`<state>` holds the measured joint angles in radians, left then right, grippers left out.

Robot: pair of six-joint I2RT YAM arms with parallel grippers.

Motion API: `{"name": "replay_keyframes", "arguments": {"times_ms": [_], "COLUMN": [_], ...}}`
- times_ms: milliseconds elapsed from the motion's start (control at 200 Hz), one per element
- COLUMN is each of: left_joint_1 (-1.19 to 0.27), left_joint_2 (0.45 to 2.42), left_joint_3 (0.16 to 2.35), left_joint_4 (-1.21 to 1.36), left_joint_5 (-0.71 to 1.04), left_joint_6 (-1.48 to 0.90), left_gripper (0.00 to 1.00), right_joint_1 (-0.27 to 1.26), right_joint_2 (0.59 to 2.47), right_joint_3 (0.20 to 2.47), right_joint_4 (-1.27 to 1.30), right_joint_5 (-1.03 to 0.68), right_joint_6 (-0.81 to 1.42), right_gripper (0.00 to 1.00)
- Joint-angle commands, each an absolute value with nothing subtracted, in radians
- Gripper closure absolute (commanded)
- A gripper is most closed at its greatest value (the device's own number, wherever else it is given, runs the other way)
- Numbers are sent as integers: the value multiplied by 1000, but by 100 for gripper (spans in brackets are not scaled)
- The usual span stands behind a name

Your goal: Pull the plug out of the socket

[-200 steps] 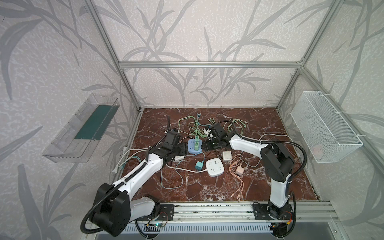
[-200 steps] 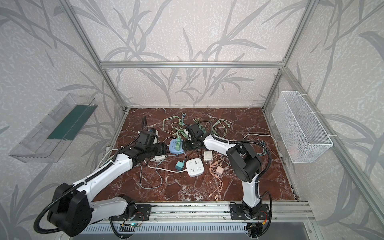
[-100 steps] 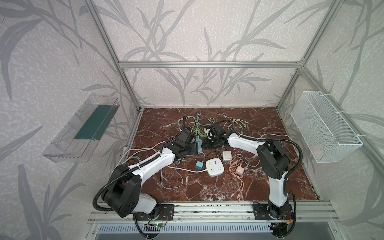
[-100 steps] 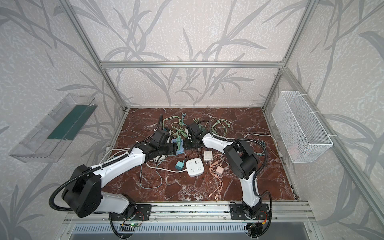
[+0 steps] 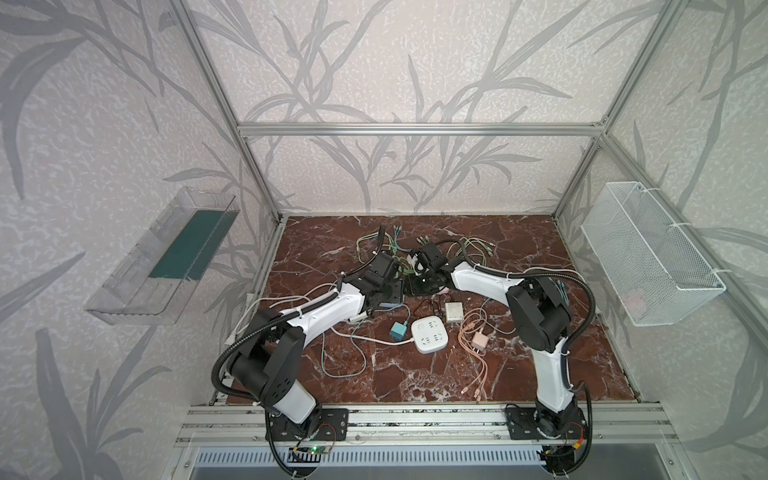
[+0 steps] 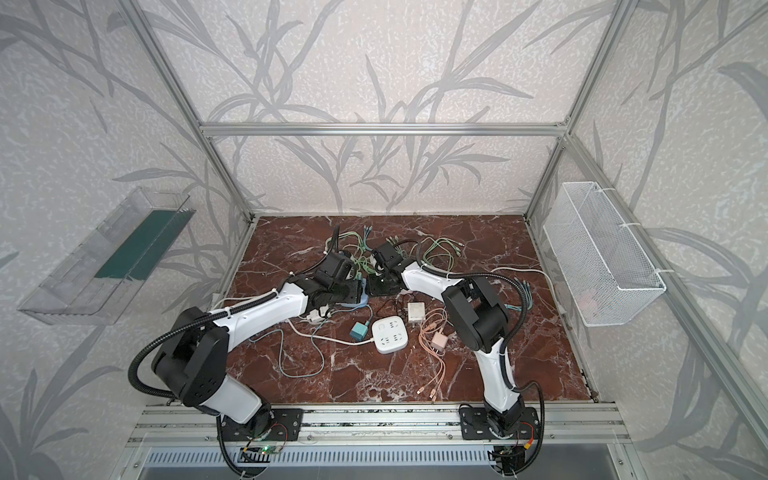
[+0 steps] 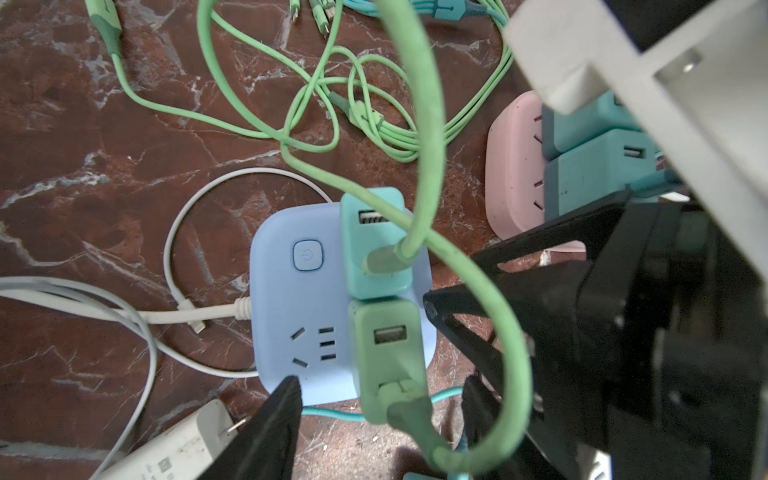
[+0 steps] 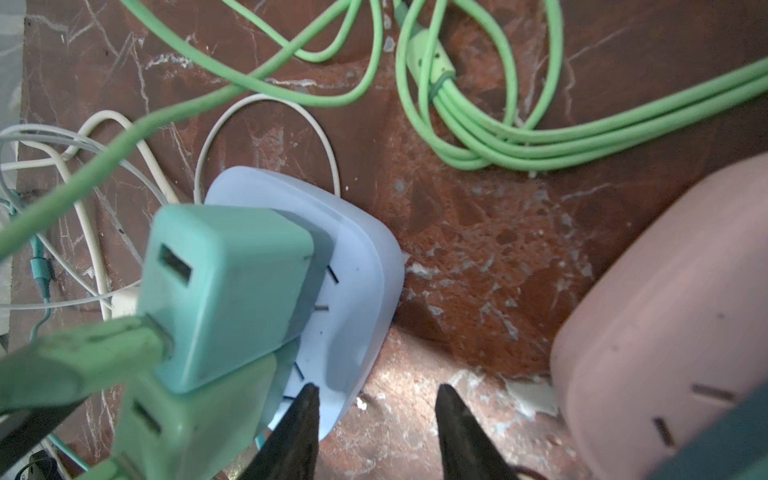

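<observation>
The green plug (image 7: 388, 353) sits in the blue socket (image 7: 299, 316), touching a teal plug (image 7: 376, 241). In both top views they lie mid-frame, above the white strip (image 5: 430, 334), nearly hidden under both wrists. The left gripper (image 7: 380, 386) straddles the green plug, jaws apart, no grip. The right gripper (image 8: 378, 388) is apart too, one tip over the socket's rim. A green cable (image 7: 428, 124) loops across the left jaws and could get pinched. Unpinned, the socket may lift along with the plug. Only the right wrist view shows the teal plug's base flush; only the left shows the button (image 7: 307, 254).
</observation>
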<state>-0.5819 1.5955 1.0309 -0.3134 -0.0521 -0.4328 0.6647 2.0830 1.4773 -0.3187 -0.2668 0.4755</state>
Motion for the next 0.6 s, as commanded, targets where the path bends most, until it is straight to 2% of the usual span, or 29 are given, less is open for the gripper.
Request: {"name": "replay_keyframes", "arguments": {"times_ms": [0, 175, 595], "left_joint_1": [-587, -592, -600], "left_joint_2": [1617, 1642, 1717], "left_joint_3": [1068, 1089, 1141], "left_joint_4": [-343, -360, -389], "left_joint_5": [-66, -74, -90], "left_joint_6": [-431, -425, -422], "left_gripper": [40, 45, 52], "right_joint_1": [661, 661, 657], "right_joint_2": [2107, 2115, 2125], "right_joint_3": [1512, 1514, 1519], "right_joint_4": [-338, -340, -339], "right_joint_5": [-288, -283, -281], "right_joint_6": [482, 488, 494], "right_gripper": [53, 53, 54]}}
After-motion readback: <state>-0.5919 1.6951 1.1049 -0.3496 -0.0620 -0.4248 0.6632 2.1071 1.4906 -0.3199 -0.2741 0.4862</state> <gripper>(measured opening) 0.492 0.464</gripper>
